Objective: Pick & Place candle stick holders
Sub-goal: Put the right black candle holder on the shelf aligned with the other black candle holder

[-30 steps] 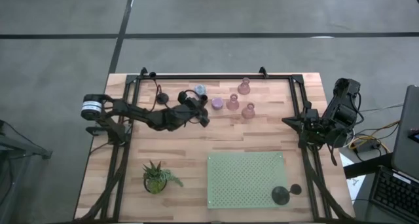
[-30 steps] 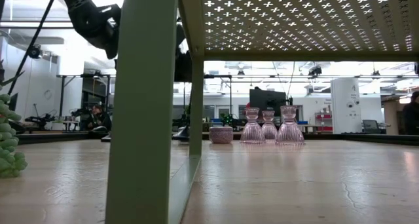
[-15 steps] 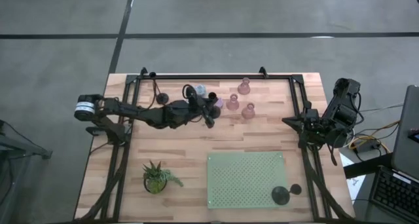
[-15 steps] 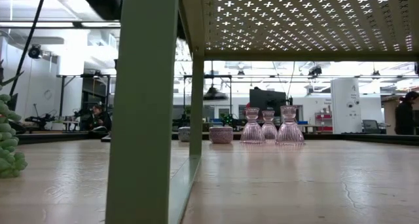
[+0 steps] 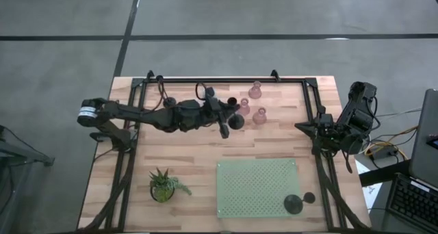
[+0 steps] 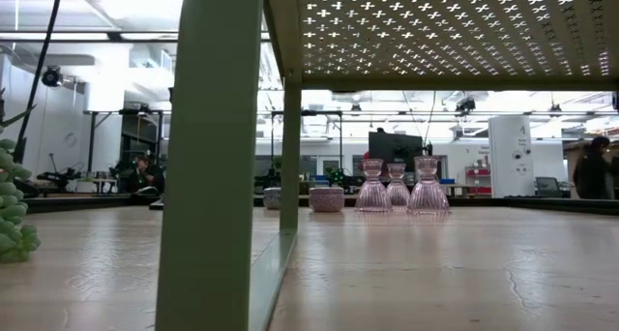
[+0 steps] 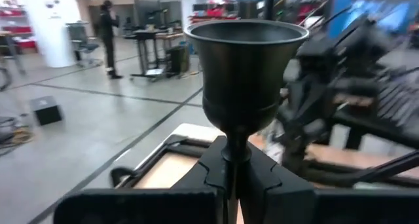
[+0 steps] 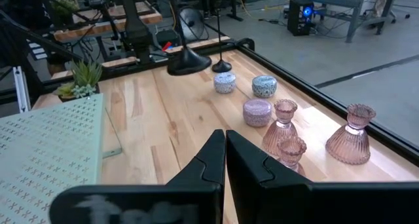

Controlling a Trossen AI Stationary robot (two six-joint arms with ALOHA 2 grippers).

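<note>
While the left gripper (image 7: 230, 178) is clamped tight on the thin stem of a black metal candle stick holder with a goblet-shaped cup (image 7: 245, 70), that holder is held up in the air above the far middle of the pale wooden plank table (image 5: 198, 148), its round flat base (image 8: 188, 61) seen clear of the boards. On the table nearby, three pink ribbed-glass bell-shaped holders (image 8: 353, 135) are grouped close together, and just beside them three short round holders are set: a lilac one (image 8: 257, 111) and two pale speckled ones (image 8: 264, 86). A pale green perforated metal shelf (image 5: 256, 186) is stood at the near side of the table, and on its near right corner a black round-based holder (image 5: 294, 204) is placed with a smaller black piece (image 5: 309, 197) just beside it. A small green spiky potted plant (image 5: 163, 185) is seen left of the shelf. The right gripper (image 8: 225, 160) is parked at the table's right edge, its dark fingers pressed together and empty.
</note>
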